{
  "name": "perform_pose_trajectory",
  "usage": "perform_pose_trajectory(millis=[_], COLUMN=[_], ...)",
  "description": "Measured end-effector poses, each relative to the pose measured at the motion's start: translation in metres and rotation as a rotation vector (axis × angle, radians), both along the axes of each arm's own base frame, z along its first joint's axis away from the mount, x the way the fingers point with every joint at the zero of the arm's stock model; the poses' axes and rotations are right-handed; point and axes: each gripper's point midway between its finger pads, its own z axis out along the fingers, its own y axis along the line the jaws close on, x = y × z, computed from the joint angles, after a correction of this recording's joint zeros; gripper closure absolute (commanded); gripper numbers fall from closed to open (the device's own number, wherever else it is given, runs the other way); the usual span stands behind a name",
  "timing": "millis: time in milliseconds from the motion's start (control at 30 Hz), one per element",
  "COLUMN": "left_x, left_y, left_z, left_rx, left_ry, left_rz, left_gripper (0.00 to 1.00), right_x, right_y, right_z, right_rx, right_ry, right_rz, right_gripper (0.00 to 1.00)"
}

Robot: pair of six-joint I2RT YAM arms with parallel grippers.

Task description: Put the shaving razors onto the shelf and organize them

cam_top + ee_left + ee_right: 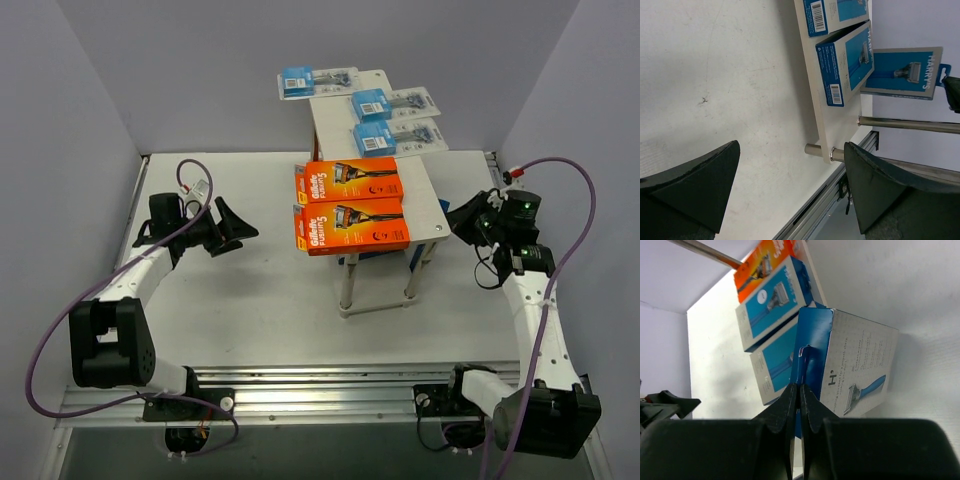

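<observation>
The shelf [425, 205] stands mid-table. On its top lie two orange razor boxes [350, 181] [352, 227] at the near end and three blue-card blister packs [315, 80] [392, 101] [397, 136] at the far end. Two blue-and-white boxes [847, 60] [832, 12] stand on the lower tier. My right gripper [800, 386] is shut on the thin blue tab of a third blue-and-white box [860, 365], at the shelf's right side beside the other two [771, 300]. My left gripper [791, 146] hangs open and empty over the table, left of the shelf [240, 235].
A metal shelf leg [910, 123] crosses the left wrist view by the right fingertip. An aluminium rail [320, 385] runs along the near table edge between the arm bases. Pale walls close in the left, right and back.
</observation>
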Motion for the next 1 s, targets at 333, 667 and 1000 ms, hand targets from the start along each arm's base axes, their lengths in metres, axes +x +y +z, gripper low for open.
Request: perform_pose_trajectory(millis=[333,667,1000], left_x=[-0.004,-0.005,-0.005], left_y=[0.002,0.002,0.002], left_z=[-0.007,-0.009,-0.009], left_rx=[0.026,0.032,0.034], left_ry=[0.013,0.02,0.019], left_rz=[-0.005,-0.007,-0.009], left_gripper=[0.06,0.06,0.06], right_x=[-0.004,-0.025,-0.035], right_y=[0.002,0.01,0.025], right_z=[0.036,0.035,0.032], right_rx=[-0.003,-0.013,-0.046], right_ry=[-0.089,-0.093,-0.088], right_rz=[0.011,0.063,0.133], right_gripper=[1.0,1.0,1.0])
